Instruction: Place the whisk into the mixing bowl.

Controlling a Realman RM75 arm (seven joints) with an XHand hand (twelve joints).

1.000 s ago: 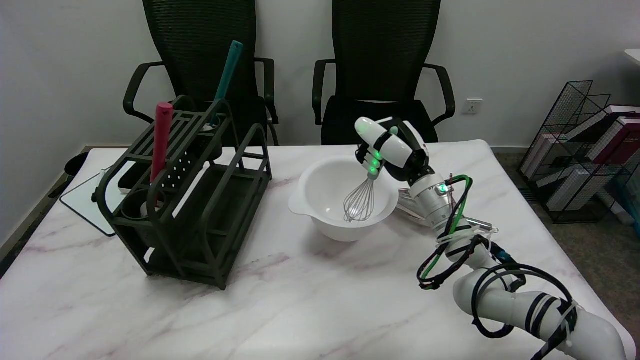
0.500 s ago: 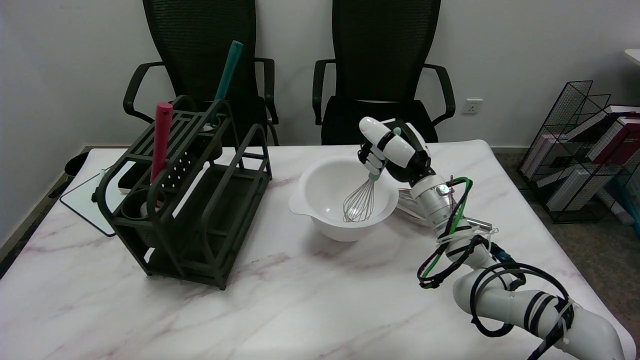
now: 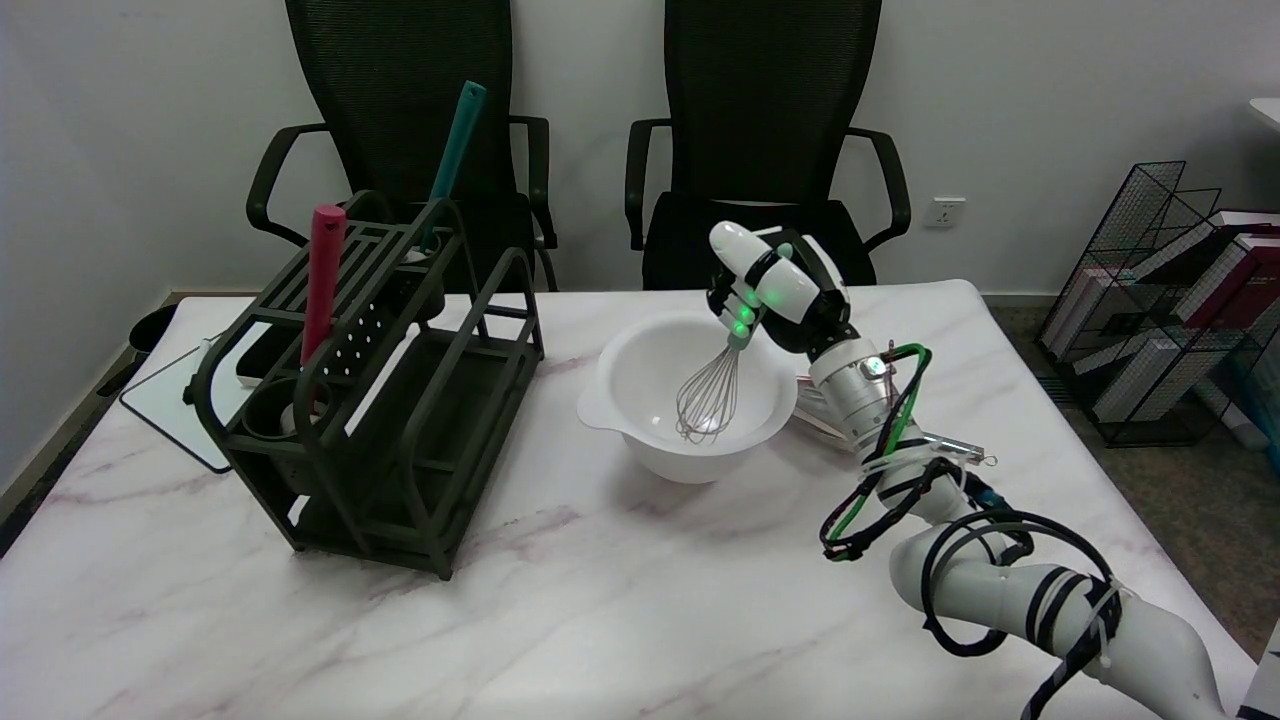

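Your right hand [image 3: 775, 290] grips the whisk [image 3: 712, 392] by its handle, its wire head down inside the white mixing bowl [image 3: 620, 385] on the counter [image 3: 560, 600].

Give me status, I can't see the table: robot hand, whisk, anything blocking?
Right robot hand grips whisk by its handle. Wire head inside mixing bowl, not released. Nothing in the way.
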